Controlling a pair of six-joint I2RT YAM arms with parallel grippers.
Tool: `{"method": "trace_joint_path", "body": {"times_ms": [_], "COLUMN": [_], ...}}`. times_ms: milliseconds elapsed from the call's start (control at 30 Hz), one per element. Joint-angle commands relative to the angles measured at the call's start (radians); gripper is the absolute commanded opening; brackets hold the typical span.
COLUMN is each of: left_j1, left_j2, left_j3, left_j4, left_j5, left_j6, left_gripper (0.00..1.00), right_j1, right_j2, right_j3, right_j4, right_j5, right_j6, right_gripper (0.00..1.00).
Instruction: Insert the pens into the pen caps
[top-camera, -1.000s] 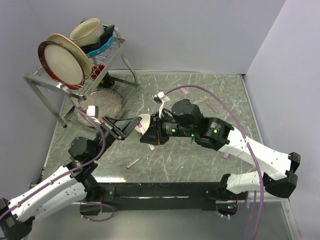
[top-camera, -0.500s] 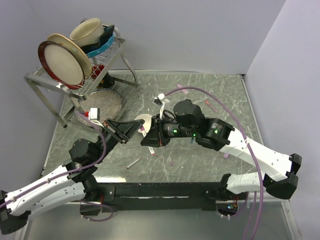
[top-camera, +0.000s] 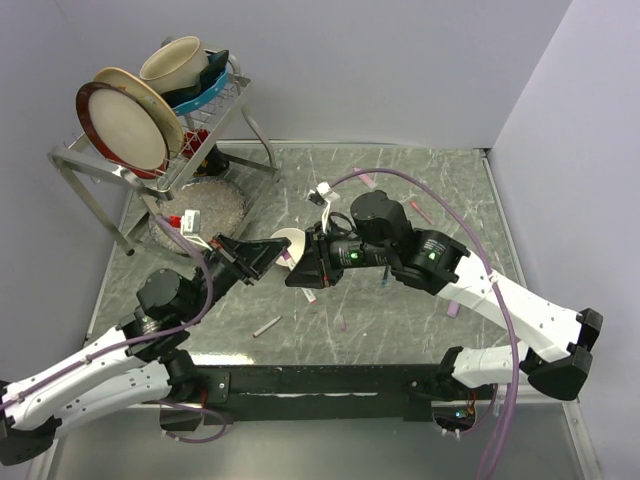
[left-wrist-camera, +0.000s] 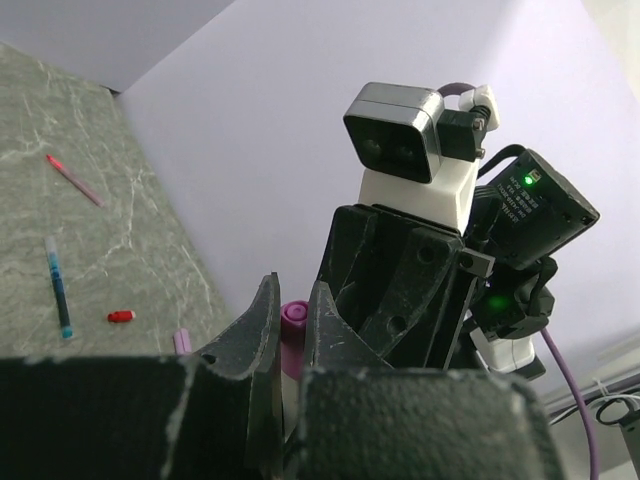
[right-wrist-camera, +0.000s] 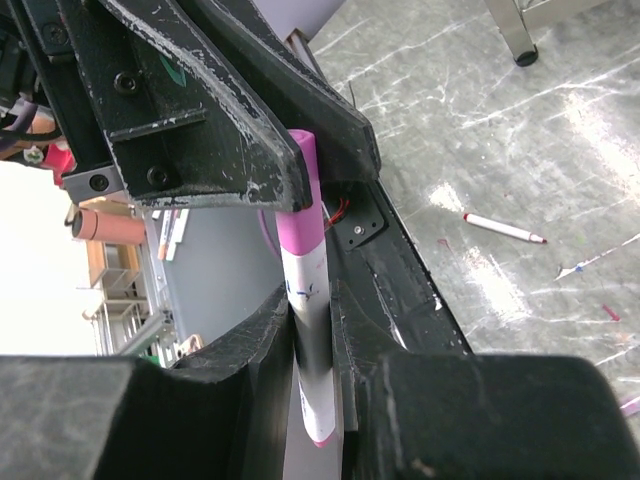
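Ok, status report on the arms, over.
Left gripper shut on pink cap. Right gripper shut on pen, its end in the cap. Nothing in the way.

The pen (right-wrist-camera: 308, 310) is white with a pink end, the cap (right-wrist-camera: 301, 195) pink. The table (right-wrist-camera: 520, 130) is grey-green with white veins.

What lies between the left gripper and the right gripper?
Not bare: a pen with a pink cap bridges them, the right gripper holding its barrel, the left gripper pinching the cap. The right wrist view shows it.

Pink cap (left-wrist-camera: 296, 316) mostly visible between left fingers (left-wrist-camera: 258, 340)
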Motion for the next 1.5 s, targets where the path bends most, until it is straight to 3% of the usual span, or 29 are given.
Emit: {"method": "trace_joint_path", "body": {"times_ms": [0, 100, 200, 233, 267, 333, 467, 533, 700, 833, 1133, 1300, 1467], "left_j1": [-0.118, -0.118, -0.118, -0.116, -0.117, -0.114, -0.116, -0.114, -0.116, -0.114, -0.114, -0.114, -0.114], "left_j2": [0.04, -0.001, -0.01, -0.006, -0.004, 0.006, 0.019, 0.026, 0.029, 0.003, -0.053, 0.057, 0.199], "left_j3": [-0.054, -0.101, -0.076, -0.057, -0.034, 0.059, 0.234, 0.309, 0.392, 0.362, 0.19, 0.176, 0.19], "left_j4": [-0.22, -0.084, -0.084, -0.111, -0.165, -0.237, -0.372, -0.417, -0.504, -0.59, -0.69, -0.734, -0.754], "left_j5": [0.468, 0.413, 0.35, 0.329, 0.304, 0.213, 0.063, 0.02, -0.026, -0.052, -0.153, -0.199, -0.167], "left_j6": [-0.047, -0.123, -0.123, -0.112, -0.097, -0.043, 0.065, 0.098, 0.187, 0.207, 0.225, 0.248, 0.273], "left_gripper": [0.01, 0.01, 0.02, 0.07, 0.22, 0.33, 0.67, 0.8, 0.98, 0.99, 1.0, 1.0, 0.99], "right_j1": [-0.135, -0.122, -0.112, -0.106, -0.105, -0.101, -0.102, -0.101, -0.157, -0.259, -0.395, -0.405, -0.406], "right_j2": [0.028, 0.013, -0.007, -0.027, -0.041, -0.093, -0.208, -0.263, -0.285, -0.143, 0.267, 0.429, 0.48], "right_j3": [0.093, 0.023, -0.042, -0.06, -0.101, -0.184, -0.371, -0.451, -0.49, -0.406, -0.26, -0.189, -0.204], "right_j4": [0.515, 0.566, 0.569, 0.567, 0.563, 0.551, 0.541, 0.52, 0.361, 0.175, 0.031, -0.026, -0.043], "right_j5": [0.339, 0.312, 0.291, 0.288, 0.285, 0.285, 0.309, 0.349, 0.506, 0.623, 0.702, 0.76, 0.773], "right_j6": [0.018, 0.036, 0.041, 0.044, 0.044, 0.042, 0.069, 0.087, 0.114, 0.113, 0.148, 0.191, 0.213], "right_gripper": [0.0, 0.0, 0.0, 0.0, 0.0, 0.0, 0.0, 0.0, 0.0, 0.0, 0.16, 0.22, 0.24]}}
